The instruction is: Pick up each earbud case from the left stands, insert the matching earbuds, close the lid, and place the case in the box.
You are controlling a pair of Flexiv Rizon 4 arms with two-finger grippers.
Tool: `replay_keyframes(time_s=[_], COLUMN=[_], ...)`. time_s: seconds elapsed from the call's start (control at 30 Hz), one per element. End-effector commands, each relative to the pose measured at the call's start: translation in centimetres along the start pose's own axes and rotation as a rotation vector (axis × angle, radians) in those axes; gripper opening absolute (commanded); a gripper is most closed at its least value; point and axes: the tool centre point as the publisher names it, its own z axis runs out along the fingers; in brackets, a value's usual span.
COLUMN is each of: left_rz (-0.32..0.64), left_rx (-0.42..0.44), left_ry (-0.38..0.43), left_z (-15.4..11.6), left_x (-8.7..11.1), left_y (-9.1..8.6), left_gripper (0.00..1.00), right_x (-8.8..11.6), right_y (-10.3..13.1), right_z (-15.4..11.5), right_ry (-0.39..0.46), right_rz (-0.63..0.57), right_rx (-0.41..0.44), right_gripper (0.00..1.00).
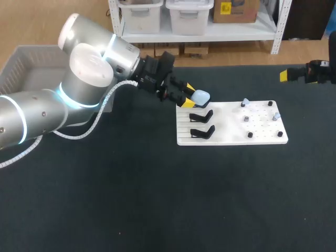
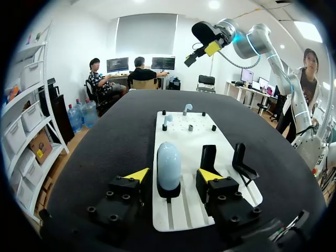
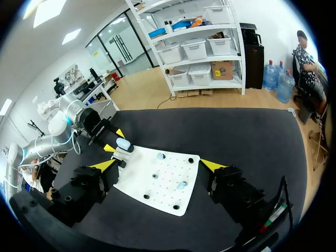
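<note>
At the far left, beside the tabletop (image 1: 157, 199), a grey box (image 1: 21, 68) is seen, well apart from the work. From that side the left arm (image 1: 84, 79) is stretched low across to the white board (image 1: 231, 137), with the wrist tipped down so that the fingers point across the row of stands. The left jaws are held released. Their yellow fingertips (image 2: 137, 175) are set on either side of the pale blue earbud case (image 2: 168, 164), and a gap shows on each flank, so nothing is grasped yet. The case is stood upright on the end stand of the row, and two empty stands (image 2: 208, 157) are seen just beside it.

The case is judged to be light, rigid and smooth-shelled, with rounded sides off which pads could slide. It is best taken across its two broad flanks at about mid-height and lifted straight up out of the cradle, so that it is not tipped. The lid seam cannot be made out.

Further right, small earbuds (image 1: 245, 102) are perched on pegs on the board. At the far right, the right arm (image 1: 315, 71) is held back near the tabletop's far corner, with the right jaws spread wide and empty.
</note>
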Motion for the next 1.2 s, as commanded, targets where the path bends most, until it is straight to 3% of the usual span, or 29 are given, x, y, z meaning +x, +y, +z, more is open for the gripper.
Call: replay_keyframes(time_s=[0.03,0.33,0.5,0.7,1.2], left_rz=[0.000,-0.001,-0.003,-0.009,0.001], left_rx=[-0.002,-0.003,-0.005,-0.012,0.000], left_ry=[0.002,0.006,0.012,0.014,0.020], left_z=[0.3,0.8,1.0,1.0,1.7], left_x=[0.0,-0.1,0.0,0.1,-0.1], left_y=[0.3,0.6,0.8,1.0,0.7], left_gripper=[0.49,0.49,0.58,0.50,0.44], right_x=[0.0,0.0,0.0,0.0,0.0], right_y=[0.0,0.0,0.0,0.0,0.0], right_z=[-0.1,-0.1,-0.1,-0.1,-0.1], right_ry=[0.001,0.001,0.001,0.001,0.001], right_rz=[0.000,0.000,0.000,0.000,0.000], right_rx=[0.002,0.002,0.002,0.002,0.002], right_gripper=[1.00,1.00,1.00,1.00,1.00])
